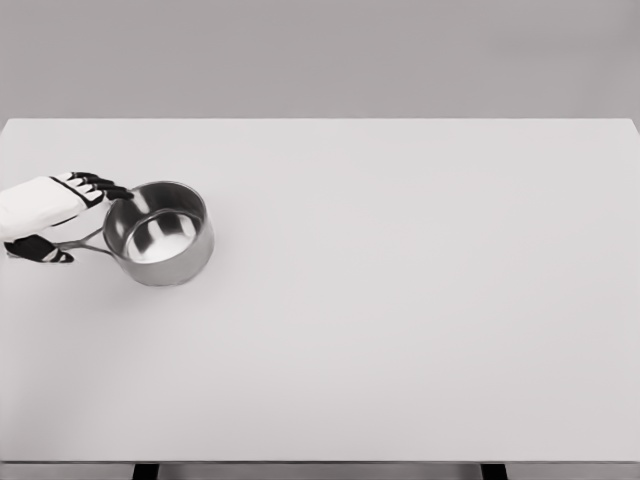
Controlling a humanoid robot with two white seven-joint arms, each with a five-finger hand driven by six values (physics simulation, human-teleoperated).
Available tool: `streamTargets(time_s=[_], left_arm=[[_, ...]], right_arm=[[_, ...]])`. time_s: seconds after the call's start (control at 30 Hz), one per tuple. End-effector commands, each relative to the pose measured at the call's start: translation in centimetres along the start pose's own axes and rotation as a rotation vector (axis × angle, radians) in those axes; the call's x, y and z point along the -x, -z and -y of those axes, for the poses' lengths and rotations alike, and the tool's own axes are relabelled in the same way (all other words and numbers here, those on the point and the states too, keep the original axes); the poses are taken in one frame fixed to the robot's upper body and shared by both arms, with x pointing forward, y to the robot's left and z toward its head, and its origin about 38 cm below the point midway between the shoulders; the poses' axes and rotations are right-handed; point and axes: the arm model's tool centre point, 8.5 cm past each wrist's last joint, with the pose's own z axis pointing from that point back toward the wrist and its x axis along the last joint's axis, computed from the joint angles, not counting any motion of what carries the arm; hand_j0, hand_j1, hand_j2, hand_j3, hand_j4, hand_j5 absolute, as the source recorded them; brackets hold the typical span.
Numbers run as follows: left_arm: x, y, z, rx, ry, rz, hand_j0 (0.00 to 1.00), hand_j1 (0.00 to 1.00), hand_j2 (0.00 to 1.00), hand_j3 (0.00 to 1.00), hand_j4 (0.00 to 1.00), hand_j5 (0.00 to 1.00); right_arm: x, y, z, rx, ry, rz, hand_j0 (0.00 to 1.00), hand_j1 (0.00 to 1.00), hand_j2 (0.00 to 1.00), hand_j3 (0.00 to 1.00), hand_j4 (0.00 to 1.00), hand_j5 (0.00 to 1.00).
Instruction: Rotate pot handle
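A shiny steel pot point(160, 232) stands upright on the white table point(400, 300) at the left side. Its thin handle point(85, 243) points left, toward the table's edge. My left hand point(92, 224), white with black fingertips, comes in from the left edge. Its fingers point(100, 185) stretch out to the pot's far-left rim, and the thumb point(42, 251) lies on the near side of the handle. The handle runs between thumb and fingers, which are extended rather than curled around it. The right arm does not show.
The table's left edge lies right under my hand. Its front edge point(320, 462) runs along the bottom of the picture, and a plain grey wall stands behind the table.
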Motion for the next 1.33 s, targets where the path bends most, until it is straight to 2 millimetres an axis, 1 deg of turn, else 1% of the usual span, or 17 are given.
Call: streamTargets(time_s=[0.0,0.2,0.5,0.67,0.73,0.93,1.03,1.13,1.2,1.3], left_arm=[[0.7,-0.2,0.4,0.006,-0.022,-0.017,1.0,1.0,1.0,1.0,1.0,1.0],[1.5,-0.3,0.3,0.002,-0.033,-0.038,1.0,1.0,1.0,1.0,1.0,1.0],[1.8,-0.2,-0.2,-0.008,-0.032,-0.042,1.0,1.0,1.0,1.0,1.0,1.0],[2.3,-0.2,0.3,-0.004,-0.054,-0.054,1.0,1.0,1.0,1.0,1.0,1.0],[2.4,0.0,0.0,-0.012,-0.053,-0.055,1.0,1.0,1.0,1.0,1.0,1.0],[2.5,-0.1,0.0,-0.012,-0.055,-0.056,1.0,1.0,1.0,1.0,1.0,1.0],[1.7,0.3,0.0,-0.01,-0.047,-0.035,1.0,1.0,1.0,1.0,1.0,1.0],[-0.8,1.0,-1.3,-0.048,0.004,0.031,1.0,1.0,1.0,1.0,1.0,1.0],[-2.2,1.3,-1.4,-0.062,0.012,0.068,1.0,1.0,1.0,1.0,1.0,1.0],[-2.4,1.3,-1.5,-0.065,0.015,0.074,1.0,1.0,1.0,1.0,1.0,1.0]], right_arm=[[0.0,0.0,0.0,-0.001,0.0,0.0,1.0,1.0,1.0,1.0,1.0,1.0],[0.0,0.0,0.0,-0.001,0.0,0.0,1.0,1.0,1.0,1.0,1.0,1.0],[0.0,0.0,0.0,0.001,-0.001,0.0,1.0,1.0,1.0,1.0,1.0,1.0],[0.0,0.0,0.0,-0.001,0.0,0.0,1.0,1.0,1.0,1.0,1.0,1.0],[0.0,0.0,0.0,-0.001,0.0,0.0,1.0,1.0,1.0,1.0,1.0,1.0],[0.0,0.0,0.0,0.001,-0.001,0.0,1.0,1.0,1.0,1.0,1.0,1.0],[0.0,0.0,0.0,-0.001,0.0,0.0,1.0,1.0,1.0,1.0,1.0,1.0],[0.0,0.0,0.0,-0.001,0.0,0.0,1.0,1.0,1.0,1.0,1.0,1.0],[0.0,0.0,0.0,-0.001,0.0,0.0,1.0,1.0,1.0,1.0,1.0,1.0],[0.0,0.0,0.0,-0.001,-0.001,0.0,1.0,1.0,1.0,1.0,1.0,1.0]])
